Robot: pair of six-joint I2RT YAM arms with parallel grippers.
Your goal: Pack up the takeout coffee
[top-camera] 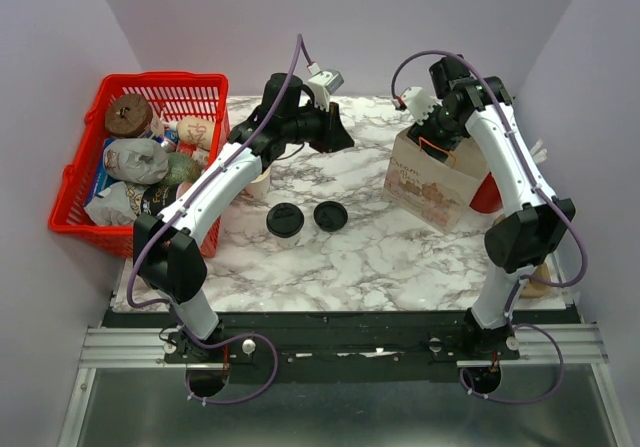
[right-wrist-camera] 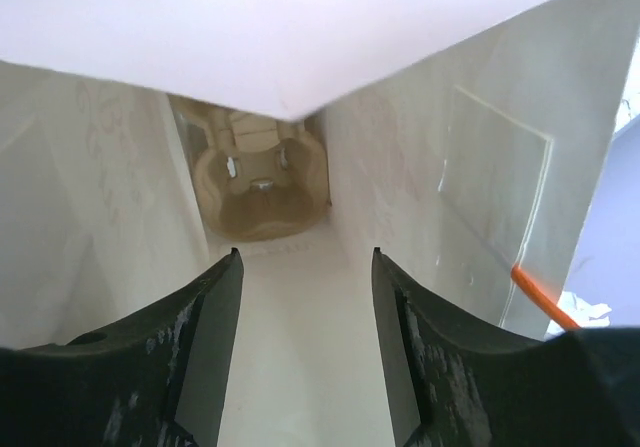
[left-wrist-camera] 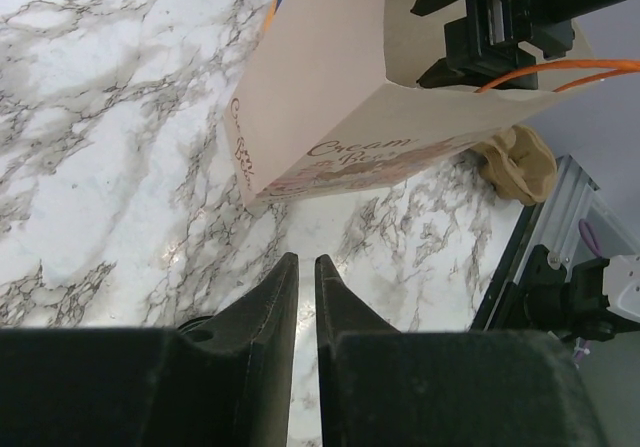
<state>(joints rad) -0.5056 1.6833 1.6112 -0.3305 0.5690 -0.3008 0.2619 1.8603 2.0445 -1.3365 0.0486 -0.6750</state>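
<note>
Paper walls are making the takeout coffee point(top-camera: 285, 220) light and easy to crush as it is standing mid-tabletop point(top-camera: 380, 257), just left of a loose lid point(top-camera: 331, 215). I am judging a gentle hold on its sides, below the lid, safest. The left claw point(left-wrist-camera: 306, 259) is hovering barely parted and empty. The right claw point(right-wrist-camera: 306, 254) is sitting open inside the paper bag point(top-camera: 432, 182).

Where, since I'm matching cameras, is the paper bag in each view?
Top external: paper bag right of centre on the marble table.
Left wrist: upper middle, printed side showing.
Right wrist: fills the frame, seen into its open mouth, a pulp cup carrier at the bottom.
Shared landmark: the orange cord at the bag's rim, in both wrist views.
</note>
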